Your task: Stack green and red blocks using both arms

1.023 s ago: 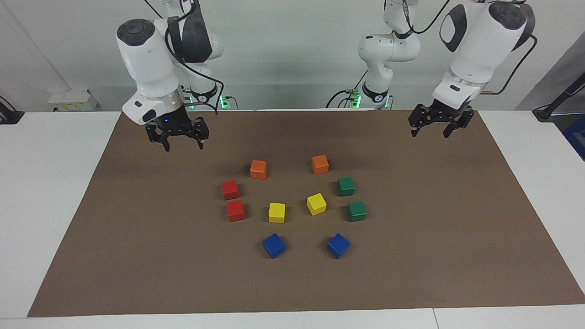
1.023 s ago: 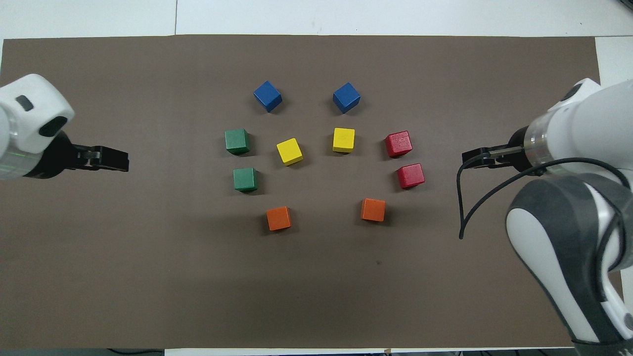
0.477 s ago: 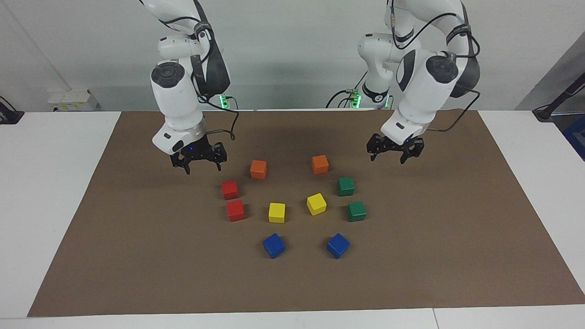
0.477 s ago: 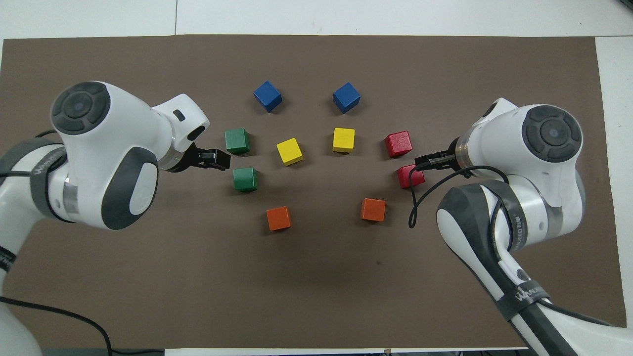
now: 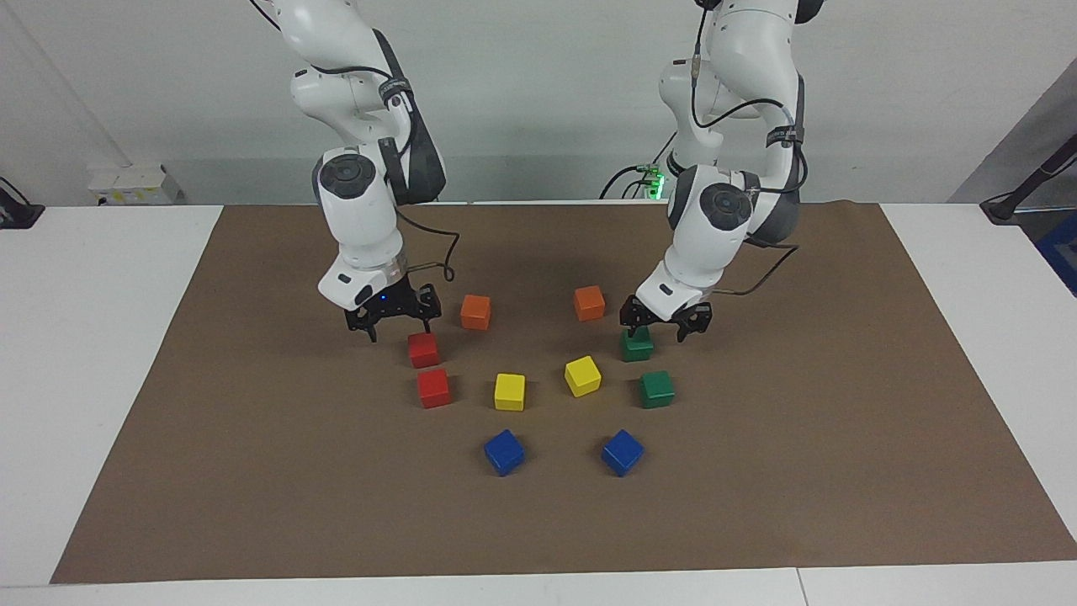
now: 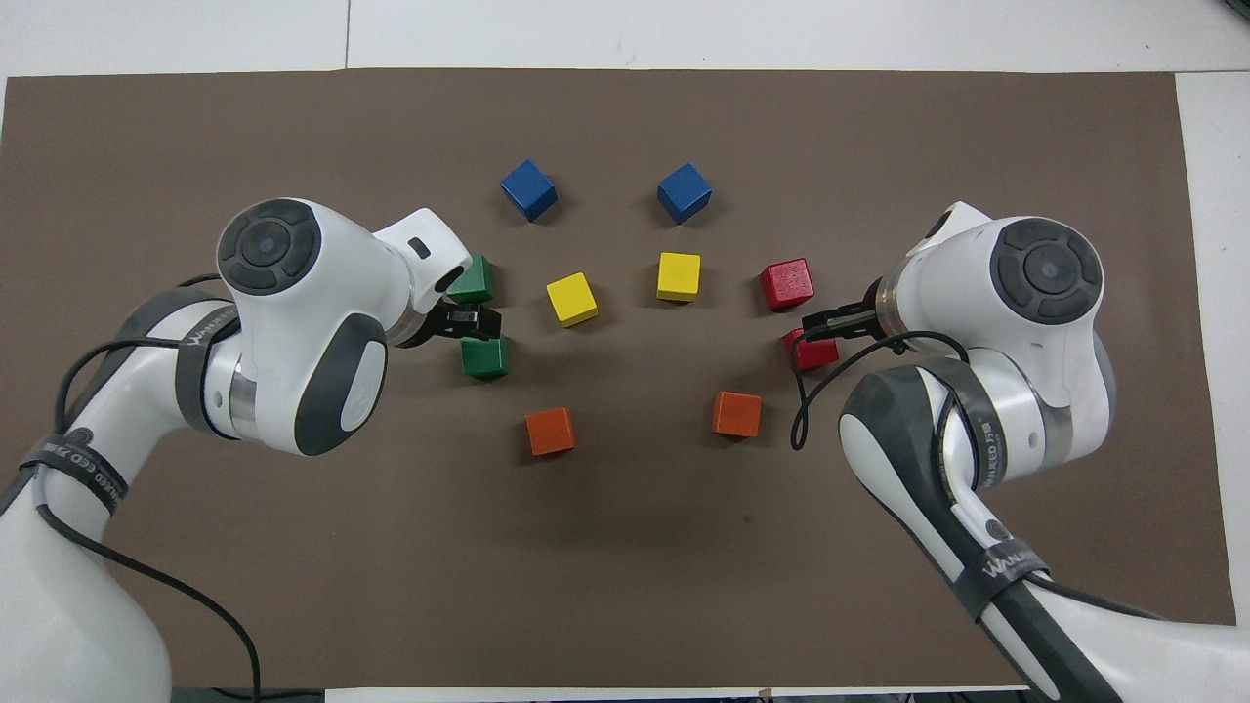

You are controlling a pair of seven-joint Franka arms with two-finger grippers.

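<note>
Two red blocks lie toward the right arm's end of the mat, one nearer the robots (image 5: 423, 349) (image 6: 812, 351) and one farther (image 5: 433, 388) (image 6: 787, 283). Two green blocks lie toward the left arm's end, one nearer (image 5: 637, 345) (image 6: 484, 357) and one farther (image 5: 656, 389) (image 6: 476, 282). My right gripper (image 5: 400, 331) (image 6: 815, 325) is open, still well above the mat near the nearer red block, not touching it. My left gripper (image 5: 655, 330) (image 6: 476, 322) is open, low over the nearer green block.
Two orange blocks (image 5: 475, 311) (image 5: 589, 302) lie nearest the robots, between the grippers. Two yellow blocks (image 5: 509, 391) (image 5: 582, 375) lie in the middle and two blue blocks (image 5: 504, 452) (image 5: 622, 452) farthest out. All rest on a brown mat (image 5: 252, 471).
Both arms have swung in from the mat's ends and come down, the right gripper toward the nearer red block, the left gripper to the nearer green block. No block has moved.
</note>
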